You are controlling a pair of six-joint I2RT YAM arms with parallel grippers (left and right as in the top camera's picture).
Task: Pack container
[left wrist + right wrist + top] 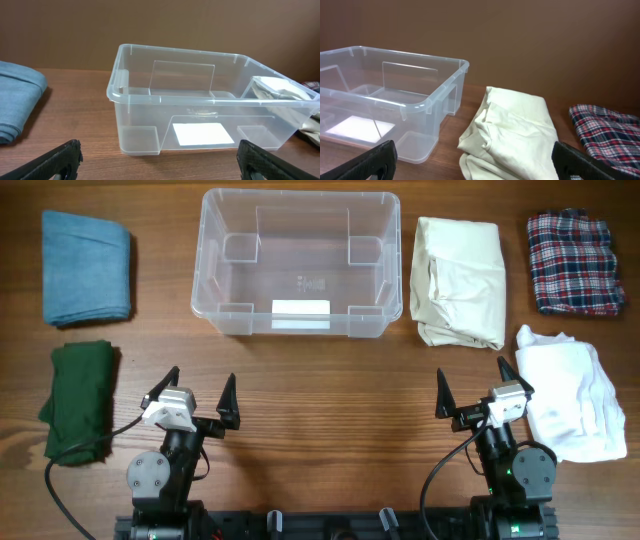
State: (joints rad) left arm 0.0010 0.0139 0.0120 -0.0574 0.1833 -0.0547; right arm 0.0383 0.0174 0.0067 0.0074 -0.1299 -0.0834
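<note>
The clear plastic container [300, 262] stands empty at the table's back centre, its white label [301, 312] on the near long side. It also fills the left wrist view [200, 107] and shows at the left of the right wrist view [385, 100]. My left gripper [198, 392] rests near the front left, open, nothing between its fingers [60, 160]. At the front right my right gripper [472, 387] is open and empty too, facing a cream folded cloth [512, 132].
Folded cloths lie around the container: blue [86, 265] at the back left, dark green [78, 398] at the front left, cream [459, 280] right of the bin, plaid [576, 262] at the back right, white [575, 392] beside the right gripper.
</note>
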